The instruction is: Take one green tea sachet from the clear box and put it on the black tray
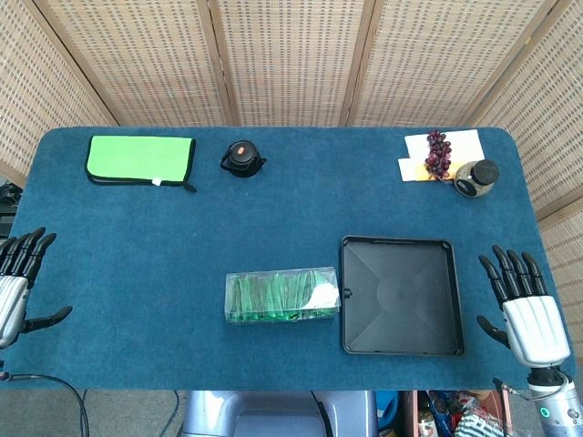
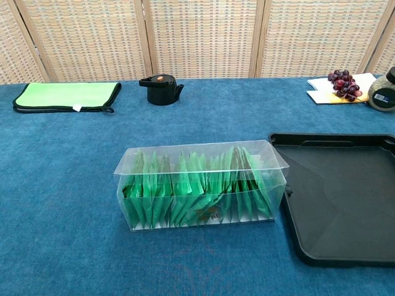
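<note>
A clear box (image 1: pixel 281 294) (image 2: pixel 200 184) lies near the table's front edge, packed with several green tea sachets (image 2: pixel 191 191) standing on edge. Directly to its right sits the black tray (image 1: pixel 401 293) (image 2: pixel 345 197), with nothing in it. My left hand (image 1: pixel 18 278) hovers at the table's left edge, fingers spread and holding nothing. At the right edge, beyond the tray, my right hand (image 1: pixel 526 309) also has its fingers spread apart with nothing in them. Both hands are far from the box. The chest view shows neither hand.
A green cloth (image 1: pixel 141 160) (image 2: pixel 66 96) lies at the back left. A small black teapot (image 1: pixel 242 158) (image 2: pixel 160 89) stands beside it. At the back right, dark grapes (image 1: pixel 438 153) (image 2: pixel 343 84) lie on a white board next to a round jar (image 1: pixel 476 177) (image 2: pixel 384 90).
</note>
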